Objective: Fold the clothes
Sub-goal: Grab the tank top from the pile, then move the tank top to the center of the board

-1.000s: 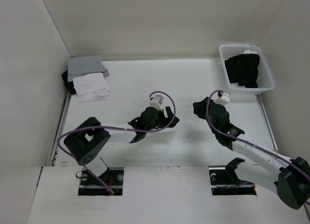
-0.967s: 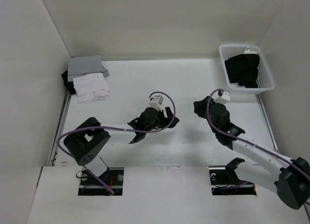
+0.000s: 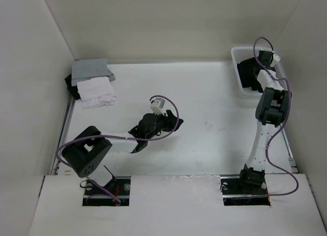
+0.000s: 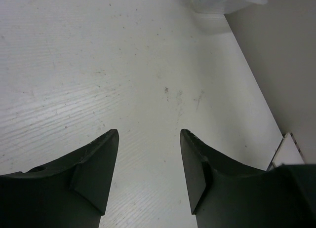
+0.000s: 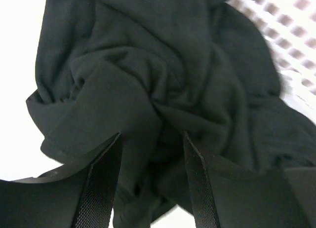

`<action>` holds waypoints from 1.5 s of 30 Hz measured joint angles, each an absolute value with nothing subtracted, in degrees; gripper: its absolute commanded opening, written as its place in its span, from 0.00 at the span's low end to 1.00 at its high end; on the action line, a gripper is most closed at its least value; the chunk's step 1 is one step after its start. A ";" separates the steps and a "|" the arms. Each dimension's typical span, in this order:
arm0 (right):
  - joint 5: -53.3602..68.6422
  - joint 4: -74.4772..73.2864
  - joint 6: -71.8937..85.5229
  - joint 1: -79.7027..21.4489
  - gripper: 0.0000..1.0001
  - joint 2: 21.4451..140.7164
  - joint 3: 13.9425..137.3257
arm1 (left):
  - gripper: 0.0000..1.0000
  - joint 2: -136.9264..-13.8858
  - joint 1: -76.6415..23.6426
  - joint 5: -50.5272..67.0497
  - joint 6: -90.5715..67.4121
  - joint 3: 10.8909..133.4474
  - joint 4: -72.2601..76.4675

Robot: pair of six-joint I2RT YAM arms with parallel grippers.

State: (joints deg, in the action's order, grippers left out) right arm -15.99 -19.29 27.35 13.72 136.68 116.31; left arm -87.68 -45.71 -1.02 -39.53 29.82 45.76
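Observation:
The clothes (image 5: 163, 65) lie as a crumpled black heap in the white basket (image 3: 236, 54) at the back right. In the top view they (image 3: 249, 83) show dark below the basket's rim. My right gripper (image 5: 151, 134) hangs just over the heap, open, its fingers apart with folds of black fabric under and between them; it (image 3: 251, 68) reaches into the basket from the right. My left gripper (image 4: 148, 132) is open over bare white table, nothing between its fingers. From above it (image 3: 172, 123) sits near the table's middle.
At the back left corner, a grey fabric piece (image 3: 91, 69) and a small white cloth (image 3: 96, 92) lie on something black (image 3: 70, 85). White walls close the table on three sides. The basket's corner (image 4: 222, 1) shows far ahead in the left wrist view.
My right arm has swung from the table's middle down and back to the basket. The left arm has drawn slightly to the left. Both grippers stand open.

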 measured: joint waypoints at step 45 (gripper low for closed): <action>1.69 19.18 34.41 -25.82 0.03 63.51 73.17 | 0.60 -57.98 -19.35 0.47 -52.18 20.47 37.23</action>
